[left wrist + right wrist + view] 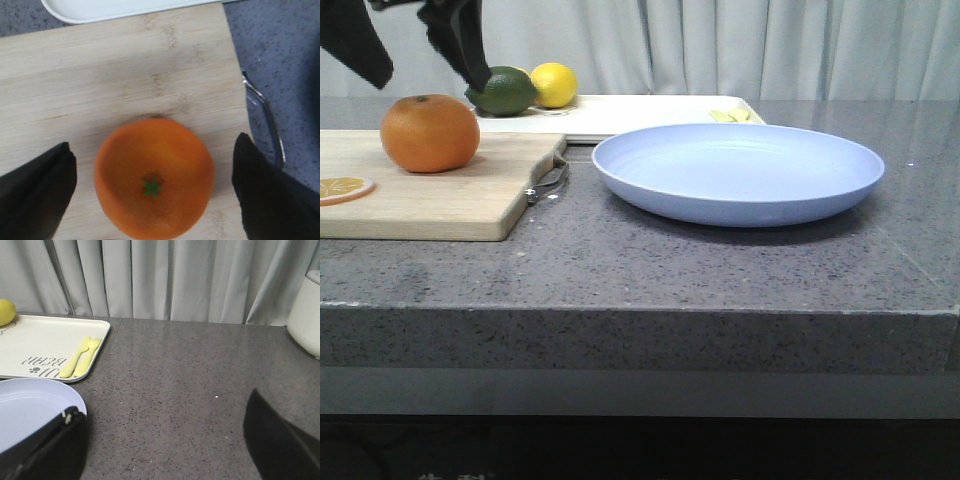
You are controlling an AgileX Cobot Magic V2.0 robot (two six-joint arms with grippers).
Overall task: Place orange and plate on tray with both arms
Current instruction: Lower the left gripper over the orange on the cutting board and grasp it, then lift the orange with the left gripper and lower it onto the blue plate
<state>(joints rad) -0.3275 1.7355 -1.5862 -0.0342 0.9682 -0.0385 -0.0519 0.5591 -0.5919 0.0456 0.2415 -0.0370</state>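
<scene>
The orange [430, 132] sits on the wooden cutting board [450, 195] at the left. My left gripper [430, 80] hangs open just above it. In the left wrist view the orange [155, 177] lies between the two spread fingers [37, 195], not touching them, stem dot up. The lavender-blue plate [738, 170] rests on the counter at centre right. The cream tray [650, 112] lies behind it. My right gripper [165, 402] is open and empty over bare counter, its fingers high up and away from the plate. It is out of the front view.
A lime [503, 90] and a lemon [553, 84] sit at the tray's left end. Yellow cutlery [80, 357] lies on the tray's right end. An orange slice [342, 187] lies on the board, whose metal handle [550, 180] faces the plate. A white container [307, 315] stands far right.
</scene>
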